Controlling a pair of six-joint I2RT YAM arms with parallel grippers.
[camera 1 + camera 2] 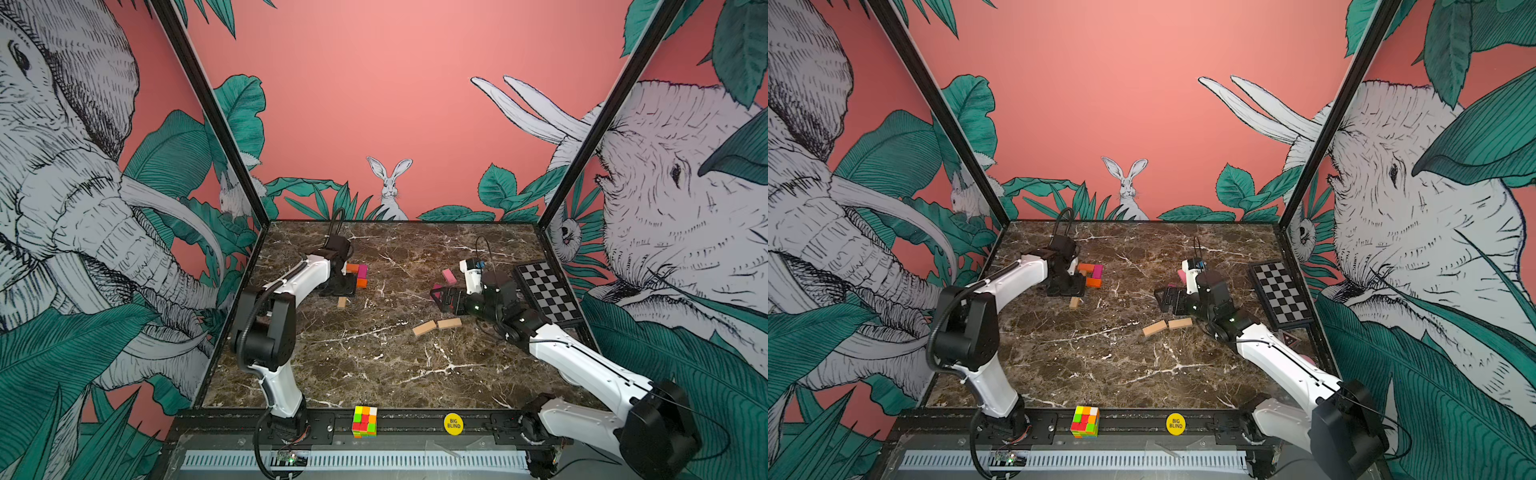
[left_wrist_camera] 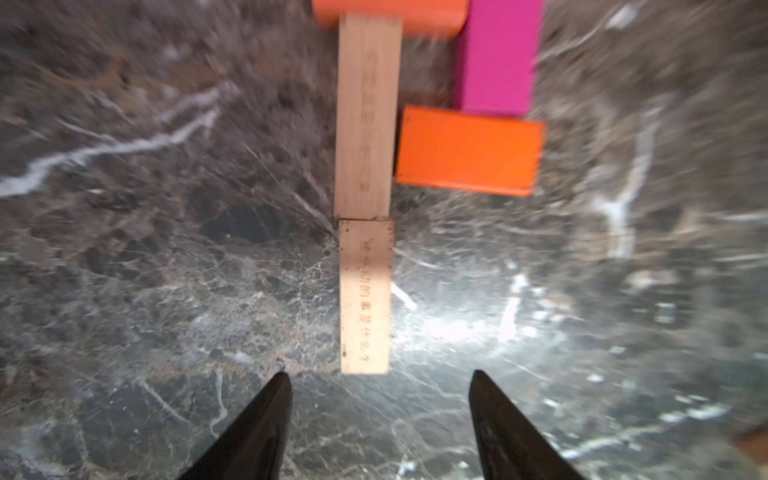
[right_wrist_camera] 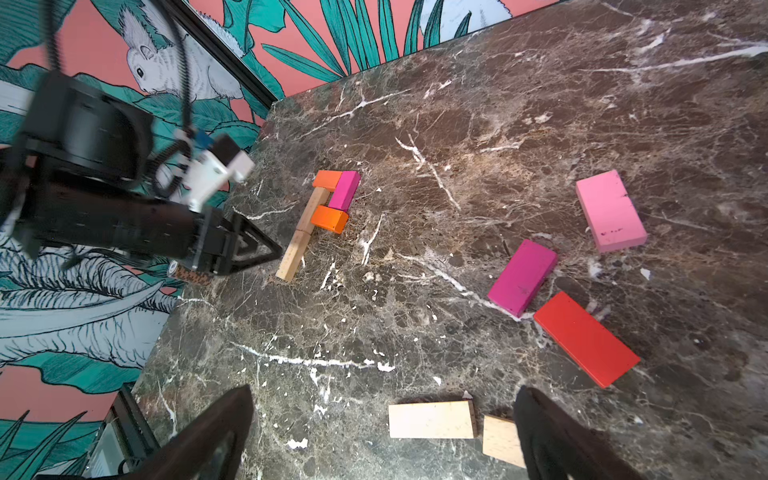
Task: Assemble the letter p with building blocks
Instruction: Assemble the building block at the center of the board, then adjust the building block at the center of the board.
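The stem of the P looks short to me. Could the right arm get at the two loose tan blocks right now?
Probably yes. The right pincer hangs open close by the two tan blocks, which lie flat on the marble table with nothing covering them.

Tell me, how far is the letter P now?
Looks about done: a tan block and a second tan block, end to end, make the stem; an orange block, a magenta block and a second orange block form the loop. In hand: nothing; the left jaws and the right jaws stand open, empty. Left, perhaps: only to withdraw. Five spare blocks lie apart.
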